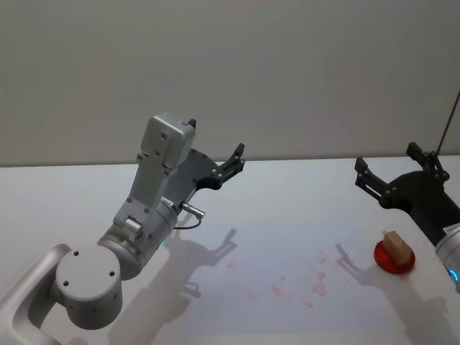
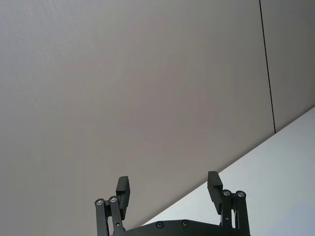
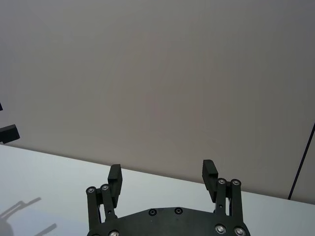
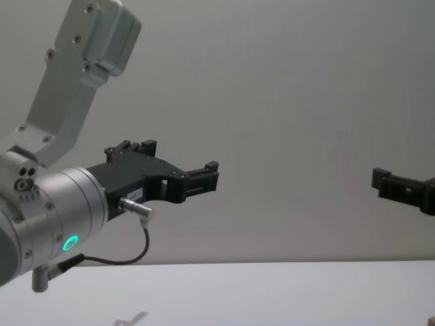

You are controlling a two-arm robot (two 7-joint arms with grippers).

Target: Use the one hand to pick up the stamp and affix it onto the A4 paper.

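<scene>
Closest in, the left arm (image 1: 154,208) comes up from the near left of the white desk (image 1: 65,194), with a green light glowing on its wrist in the chest view. Next to it the paper (image 1: 215,287) lies flat across the middle of the desk, with scattered red marks (image 1: 316,280) on its right half.

At the paper's right side sits a round red pad (image 1: 382,263); whether it overlaps the sheet's edge I cannot tell. The stamp (image 1: 397,246) rests on top of that pad, a pale wooden block touched by nothing.

Farther out, the right gripper (image 1: 386,162) hangs in the air above and beyond the stamp, not touching it. Its 2 jaws are spread wide with nothing between them.

The left gripper (image 2: 168,183) is raised over the left-middle of the desk, well above the surface in the chest view and aimed at the far side. Its 2 jaws are spread wide too and hold nothing.

Behind everything stands a plain grey wall (image 1: 287,72).
</scene>
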